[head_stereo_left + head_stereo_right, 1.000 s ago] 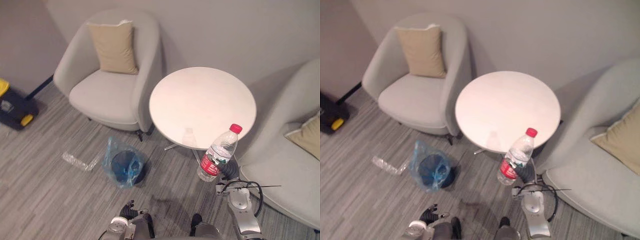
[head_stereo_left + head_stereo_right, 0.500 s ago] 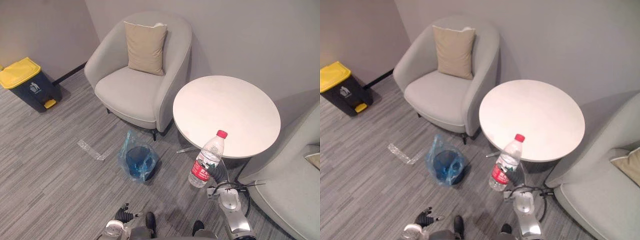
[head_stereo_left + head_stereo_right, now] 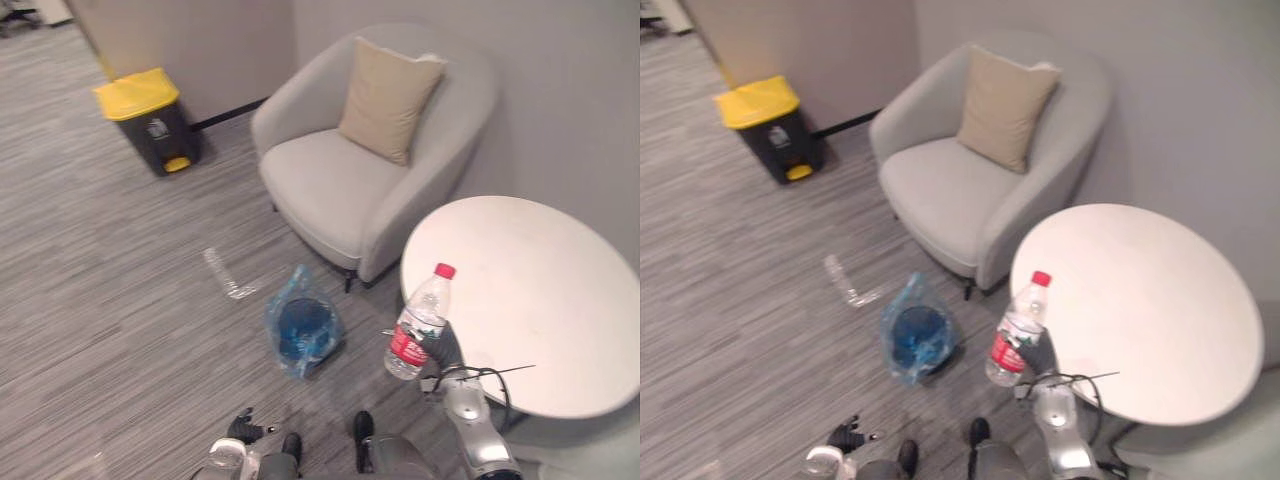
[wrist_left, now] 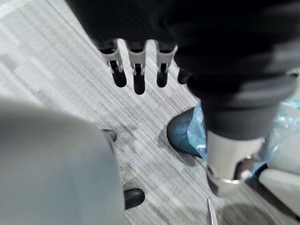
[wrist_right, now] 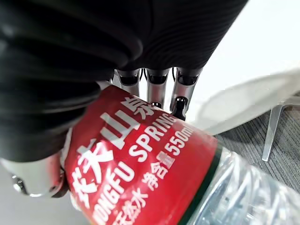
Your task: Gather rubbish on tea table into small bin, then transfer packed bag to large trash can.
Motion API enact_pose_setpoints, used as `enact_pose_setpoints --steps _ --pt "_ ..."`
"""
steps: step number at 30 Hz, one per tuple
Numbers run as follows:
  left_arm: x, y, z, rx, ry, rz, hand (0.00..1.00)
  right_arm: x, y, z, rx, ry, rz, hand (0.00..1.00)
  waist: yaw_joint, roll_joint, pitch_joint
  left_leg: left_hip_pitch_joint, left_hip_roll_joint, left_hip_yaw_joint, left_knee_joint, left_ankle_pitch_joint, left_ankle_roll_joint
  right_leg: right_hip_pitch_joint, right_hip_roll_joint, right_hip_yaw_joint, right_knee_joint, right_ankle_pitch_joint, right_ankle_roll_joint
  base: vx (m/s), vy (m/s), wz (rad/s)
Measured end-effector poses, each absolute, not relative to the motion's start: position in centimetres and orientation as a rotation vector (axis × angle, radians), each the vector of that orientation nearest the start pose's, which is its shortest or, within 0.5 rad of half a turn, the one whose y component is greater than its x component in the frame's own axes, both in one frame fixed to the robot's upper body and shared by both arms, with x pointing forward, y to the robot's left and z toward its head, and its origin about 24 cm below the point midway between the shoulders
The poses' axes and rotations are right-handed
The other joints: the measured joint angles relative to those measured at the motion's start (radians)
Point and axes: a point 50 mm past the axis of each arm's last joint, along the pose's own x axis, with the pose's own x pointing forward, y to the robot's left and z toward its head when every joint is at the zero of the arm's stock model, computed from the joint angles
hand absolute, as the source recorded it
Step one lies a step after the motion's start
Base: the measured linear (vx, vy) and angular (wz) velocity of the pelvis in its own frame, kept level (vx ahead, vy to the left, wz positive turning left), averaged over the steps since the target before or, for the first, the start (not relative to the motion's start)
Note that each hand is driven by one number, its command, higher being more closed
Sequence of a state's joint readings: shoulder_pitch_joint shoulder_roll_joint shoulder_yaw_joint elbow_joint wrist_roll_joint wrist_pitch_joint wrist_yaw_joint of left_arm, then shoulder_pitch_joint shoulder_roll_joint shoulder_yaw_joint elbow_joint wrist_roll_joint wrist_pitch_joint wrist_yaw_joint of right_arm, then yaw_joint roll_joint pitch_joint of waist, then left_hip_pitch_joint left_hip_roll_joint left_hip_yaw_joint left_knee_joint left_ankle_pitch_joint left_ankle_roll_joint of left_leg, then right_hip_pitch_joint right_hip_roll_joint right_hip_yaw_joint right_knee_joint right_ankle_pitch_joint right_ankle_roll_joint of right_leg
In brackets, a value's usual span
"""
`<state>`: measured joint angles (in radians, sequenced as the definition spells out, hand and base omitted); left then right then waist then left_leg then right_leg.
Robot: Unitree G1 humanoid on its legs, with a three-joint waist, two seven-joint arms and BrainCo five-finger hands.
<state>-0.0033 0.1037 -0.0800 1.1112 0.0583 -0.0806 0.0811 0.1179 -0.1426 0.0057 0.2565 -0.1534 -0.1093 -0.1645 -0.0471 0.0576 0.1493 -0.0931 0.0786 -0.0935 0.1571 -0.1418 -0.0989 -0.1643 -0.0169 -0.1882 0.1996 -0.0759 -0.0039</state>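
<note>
Where the right robot hand (image 3: pixel 444 348) comes up from the lower right, we find its fingers (image 5: pixel 152 91) and thumb wrapped round the red label of the water bottle (image 3: pixel 420 322). The bottle is carried cap up, leaning slightly, with its red cap (image 3: pixel 445 271) screwed on. It is held off the floor beside the near left edge of the round white surface (image 3: pixel 540 290) and does not rest on it. Its walls are clear; we cannot tell whether any liquid is inside.

On the floor, left of the bottle and apart from it, stands the small bin (image 3: pixel 298 318), lined with a blue bag (image 3: pixel 289 292) whose loose top rises above the rim. The bin's inside reads as dark blue, and we cannot make out any contents. An L-shaped mark of clear tape is stuck on the floor near the bin, outside it.

We note the large trash can (image 3: pixel 160 135), dark with a yellow lid (image 3: pixel 135 93), against the far wall, well apart from the bin, its lid down. A grey armchair (image 3: pixel 330 190) with a beige cushion (image 3: pixel 390 100) stands behind the bin, just beside the surface.

At the lower edge, the left robot hand (image 3: pixel 245 428) hangs above the floor, fingers (image 4: pixel 136 70) straight and holding nothing
</note>
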Motion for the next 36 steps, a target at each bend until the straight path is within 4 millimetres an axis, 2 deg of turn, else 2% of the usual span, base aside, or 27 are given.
enact_pose_setpoints --steps 1,2,3,4,5,8,9,10,11,13,15,16,19,23,25,30,33,35,36 --pt "12.4 18.5 -15.6 0.213 1.018 0.040 0.00 21.2 -19.4 -2.8 -0.304 0.243 -0.155 1.00 -0.001 -0.003 0.005 -0.013 0.012 0.039 0.048 -0.010 -0.017 0.026 0.004 -0.008 -0.007 -0.012 -0.008 0.14 -0.133 0.49" --pt "12.8 18.7 -15.3 0.198 0.997 0.060 0.00 20.9 -19.2 -2.6 -0.294 0.233 -0.157 1.00 -0.001 -0.020 0.022 -0.046 0.024 0.088 0.157 -0.026 -0.021 0.065 0.007 -0.020 -0.019 -0.025 -0.017 0.09 -0.092 0.43" --pt "13.1 18.7 -15.1 0.188 0.979 0.070 0.00 20.8 -19.0 -2.3 -0.289 0.220 -0.154 1.00 0.005 -0.024 0.024 -0.086 0.042 0.138 0.253 -0.042 -0.016 0.084 0.013 -0.026 -0.033 -0.033 -0.021 0.06 -0.060 0.24" --pt "13.3 18.7 -15.0 0.186 0.970 0.073 0.00 20.7 -18.8 -2.0 -0.286 0.204 -0.148 1.00 0.013 -0.022 0.023 -0.112 0.070 0.198 0.326 -0.057 0.008 0.098 0.022 -0.029 -0.042 -0.036 -0.025 0.03 -0.008 -0.08" --pt "13.4 18.7 -15.0 0.185 0.965 0.076 0.00 20.8 -18.6 -1.8 -0.286 0.193 -0.141 1.00 0.025 -0.019 0.020 -0.114 0.100 0.263 0.361 -0.077 0.031 0.112 0.031 -0.026 -0.047 -0.042 -0.025 0.05 0.025 -0.14" --pt "13.4 18.8 -14.9 0.165 0.961 0.093 0.00 20.9 -18.4 -1.8 -0.276 0.192 -0.145 1.00 0.031 -0.024 0.023 -0.123 0.111 0.294 0.331 -0.114 0.031 0.117 0.011 -0.011 -0.044 -0.045 -0.022 0.14 0.138 -0.01" --pt "13.5 18.9 -14.9 0.158 0.959 0.101 0.00 21.0 -18.4 -1.8 -0.272 0.194 -0.146 1.00 0.034 -0.027 0.025 -0.128 0.110 0.291 0.318 -0.114 0.031 0.117 0.001 -0.011 -0.043 -0.044 -0.020 0.13 0.205 -0.12" --pt "13.5 19.0 -14.8 0.151 0.954 0.112 0.00 21.0 -18.7 -1.8 -0.280 0.196 -0.153 1.00 0.037 -0.032 0.028 -0.129 0.102 0.270 0.226 -0.072 0.013 0.114 -0.024 0.000 -0.035 -0.049 0.006 0.13 0.218 -0.19" --pt "13.5 18.9 -14.9 0.150 0.958 0.110 0.00 21.1 -18.9 -2.0 -0.291 0.203 -0.156 1.00 0.039 -0.026 0.027 -0.111 0.095 0.269 0.153 0.018 -0.022 0.116 -0.034 0.028 -0.029 -0.058 0.036 0.13 0.218 -0.19" --pt "13.4 19.4 -14.9 0.181 0.966 0.100 0.00 21.1 -18.6 -2.3 -0.283 0.220 -0.148 1.00 0.037 -0.043 0.022 -0.087 0.041 0.284 0.114 0.029 -0.004 0.120 -0.079 0.072 -0.056 -0.045 0.070 0.15 0.259 -0.04" --pt "13.6 20.0 -14.8 0.212 0.961 0.090 0.00 21.2 -18.4 -2.4 -0.285 0.220 -0.135 1.00 0.040 -0.051 0.024 -0.089 0.009 0.296 0.108 0.029 0.001 0.125 -0.111 0.082 -0.081 -0.035 0.089 0.15 0.264 0.01" --pt "13.5 20.3 -14.7 0.225 0.963 0.089 0.00 21.5 -18.1 -2.2 -0.286 0.211 -0.121 1.00 0.041 -0.051 0.024 -0.090 -0.003 0.302 0.107 0.024 0.020 0.124 -0.121 0.091 -0.089 -0.030 0.098 0.09 0.176 -0.05" --pt "13.7 21.3 -14.5 0.274 0.958 0.085 0.00 22.9 -17.0 -1.7 -0.309 0.178 -0.067 1.00 0.042 -0.055 0.026 -0.118 -0.007 0.308 0.108 0.018 0.029 0.090 -0.125 0.100 -0.088 -0.024 0.106 0.04 0.089 -0.09" --pt "14.6 21.0 -14.2 0.287 0.937 0.063 0.00 25.3 -16.0 -1.2 -0.389 0.149 0.022 1.00 0.048 -0.053 0.034 -0.196 0.003 0.313 0.120 0.023 0.037 0.004 -0.117 0.113 -0.075 -0.013 0.113 -0.05 -0.004 -0.10" --pt "16.2 20.4 -13.7 0.275 0.895 0.056 0.00 27.0 -15.8 -0.1 -0.443 0.106 0.055 1.00 0.050 -0.045 0.082 -0.248 0.014 0.304 0.152 0.023 0.037 -0.046 -0.110 0.112 -0.042 -0.010 0.110 -0.11 -0.007 0.03" --pt "20.7 19.9 -11.6 0.239 0.769 0.097 0.00 31.6 -14.9 4.5 -0.594 -0.058 0.090 1.00 0.065 -0.039 0.174 -0.439 0.037 0.289 0.246 0.034 0.054 -0.246 -0.101 0.112 0.083 -0.012 0.106 -0.17 0.013 0.03" --pt "23.3 19.4 -10.0 0.211 0.683 0.116 0.00 33.2 -14.8 7.0 -0.645 -0.142 0.062 1.00 0.083 -0.032 0.208 -0.547 0.043 0.276 0.309 0.033 0.058 -0.360 -0.104 0.109 0.171 -0.034 0.096 -0.18 0.019 0.08" --pt "26.1 18.8 -7.7 0.182 0.568 0.134 0.00 34.7 -14.1 9.8 -0.660 -0.227 0.040 1.00 0.096 -0.031 0.234 -0.663 0.054 0.260 0.366 0.036 0.064 -0.481 -0.107 0.101 0.263 -0.054 0.088 -0.19 -0.008 0.13" --pt "26.6 18.7 -7.3 0.175 0.549 0.134 0.00 34.9 -13.9 10.3 -0.662 -0.243 0.035 1.00 0.096 -0.031 0.242 -0.679 0.055 0.256 0.374 0.037 0.065 -0.497 -0.108 0.099 0.278 -0.057 0.087 -0.20 -0.027 0.20"
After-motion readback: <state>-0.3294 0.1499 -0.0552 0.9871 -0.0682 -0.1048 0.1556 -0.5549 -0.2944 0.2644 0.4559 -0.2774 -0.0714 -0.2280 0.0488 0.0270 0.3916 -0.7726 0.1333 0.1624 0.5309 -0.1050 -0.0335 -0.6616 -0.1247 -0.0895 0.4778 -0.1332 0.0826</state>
